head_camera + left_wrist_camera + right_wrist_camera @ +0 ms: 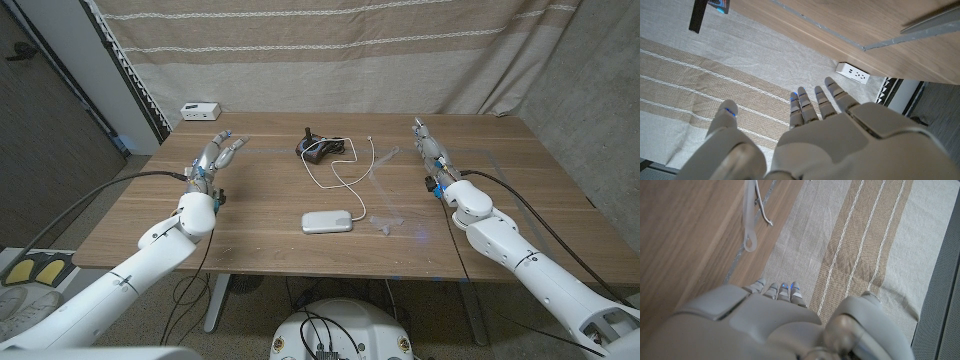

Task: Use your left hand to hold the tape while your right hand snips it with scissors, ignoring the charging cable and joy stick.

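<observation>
Head view. The wooden table (250,215) is carrying a small group of things near its middle. A white flat power bank (329,221) is lying at about 6 o'clock of the group. A white charging cable (352,172) is looping from it toward 12 o'clock. A black joy stick (318,147) is sitting at the 12 o'clock end, just beside the cable's far loop. A strip of clear tape (385,222) is lying on the table at about 3 o'clock of the power bank, near it but apart; its outline is faint and hard to trace. Scissors cannot be made out with certainty.

The left robot hand (217,156) is hovering over the table at 9 o'clock of the group, well apart from it, fingers spread and grasping nothing. The right robot hand (430,152) is hovering at 3 o'clock of the joy stick, fingers extended and released, also grasping nothing.

A white box (201,110) is sitting on the table's far left corner, in front of the striped curtain (330,50).

Left wrist view. The left robot hand (840,135) is showing its back, fingers (816,102) straight and apart, with the white box (853,74) ahead.

Right wrist view. The right robot hand (775,320) is showing its fingertips (785,291) close together and extended over the table edge.
</observation>
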`<action>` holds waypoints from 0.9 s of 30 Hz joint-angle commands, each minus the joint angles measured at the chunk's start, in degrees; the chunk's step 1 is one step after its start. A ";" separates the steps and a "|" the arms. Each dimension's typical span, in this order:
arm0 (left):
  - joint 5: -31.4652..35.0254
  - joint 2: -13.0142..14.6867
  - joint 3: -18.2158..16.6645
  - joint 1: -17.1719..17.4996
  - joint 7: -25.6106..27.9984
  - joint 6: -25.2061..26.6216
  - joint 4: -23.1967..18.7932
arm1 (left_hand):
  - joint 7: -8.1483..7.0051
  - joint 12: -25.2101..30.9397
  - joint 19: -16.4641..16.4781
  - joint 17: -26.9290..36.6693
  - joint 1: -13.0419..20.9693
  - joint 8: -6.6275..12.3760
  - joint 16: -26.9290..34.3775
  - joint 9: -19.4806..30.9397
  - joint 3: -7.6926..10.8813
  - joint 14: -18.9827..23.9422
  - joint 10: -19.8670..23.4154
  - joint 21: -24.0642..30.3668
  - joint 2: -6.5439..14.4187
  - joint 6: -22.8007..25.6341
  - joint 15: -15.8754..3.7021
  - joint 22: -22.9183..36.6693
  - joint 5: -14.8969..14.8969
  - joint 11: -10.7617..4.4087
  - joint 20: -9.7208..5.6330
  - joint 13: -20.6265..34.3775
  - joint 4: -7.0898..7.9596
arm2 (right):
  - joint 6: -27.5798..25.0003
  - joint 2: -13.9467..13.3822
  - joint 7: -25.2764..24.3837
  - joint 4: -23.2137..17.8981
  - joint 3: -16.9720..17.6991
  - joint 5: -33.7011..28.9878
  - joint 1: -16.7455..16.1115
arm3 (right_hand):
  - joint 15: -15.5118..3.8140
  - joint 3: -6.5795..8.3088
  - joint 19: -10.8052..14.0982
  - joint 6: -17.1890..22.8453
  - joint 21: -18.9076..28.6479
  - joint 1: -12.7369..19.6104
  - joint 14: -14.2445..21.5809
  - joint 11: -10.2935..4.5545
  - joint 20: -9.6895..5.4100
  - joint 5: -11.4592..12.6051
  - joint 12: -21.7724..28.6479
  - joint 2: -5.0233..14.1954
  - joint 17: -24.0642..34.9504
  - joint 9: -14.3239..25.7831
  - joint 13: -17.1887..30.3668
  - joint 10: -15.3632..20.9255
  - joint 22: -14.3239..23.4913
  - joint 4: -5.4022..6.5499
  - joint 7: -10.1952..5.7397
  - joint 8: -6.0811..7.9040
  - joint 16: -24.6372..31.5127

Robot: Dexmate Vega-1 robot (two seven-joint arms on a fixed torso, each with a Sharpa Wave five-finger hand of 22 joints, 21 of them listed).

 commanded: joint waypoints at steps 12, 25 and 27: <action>0.71 2.22 -1.60 1.39 0.74 11.76 -3.88 | 0.52 -0.33 1.25 0.36 1.93 0.10 0.19 0.09 0.10 0.03 -2.38 0.48 0.29 -0.89 -3.57 0.30 -0.27 0.71 -2.49 0.42 -0.19 | 1.32 2.47 -0.59 1.82 -1.24 -1.38 1.28 | -1.65 -0.28 -0.38 0.11 0.51 1.47 -4.02 -3.87 -0.13 1.32 0.36 -0.08 0.05 0.23 0.15 0.45 0.14 -0.84 -3.70 0.29 0.32; 2.39 2.28 1.18 -0.24 0.86 17.58 -4.59 | 1.45 0.54 3.12 0.88 1.94 0.08 1.04 0.09 -0.21 2.89 -0.66 1.23 0.47 -1.56 -3.40 0.87 -0.96 0.66 -2.48 0.73 0.26 | 1.04 2.39 -1.13 0.77 -1.28 -1.64 0.77 | -1.81 -0.29 -0.50 -0.22 0.51 1.55 -4.45 -3.58 -0.05 1.48 0.24 -0.02 0.06 0.23 0.15 0.10 0.14 -0.87 -3.52 0.19 0.23; 2.37 1.92 1.32 -0.34 1.24 18.41 -4.72 | 1.65 0.52 3.08 0.90 1.93 0.05 1.00 0.09 -0.24 2.82 -0.72 1.22 0.46 -1.69 -3.36 0.90 -1.02 0.74 -2.45 0.75 0.28 | 0.94 2.33 -1.10 0.66 -1.27 -1.58 0.70 | -1.83 -0.29 -0.50 -0.19 0.51 1.56 -4.44 -3.43 -0.04 1.49 0.23 -0.01 0.06 0.23 0.15 0.07 0.14 -0.88 -3.54 0.20 0.24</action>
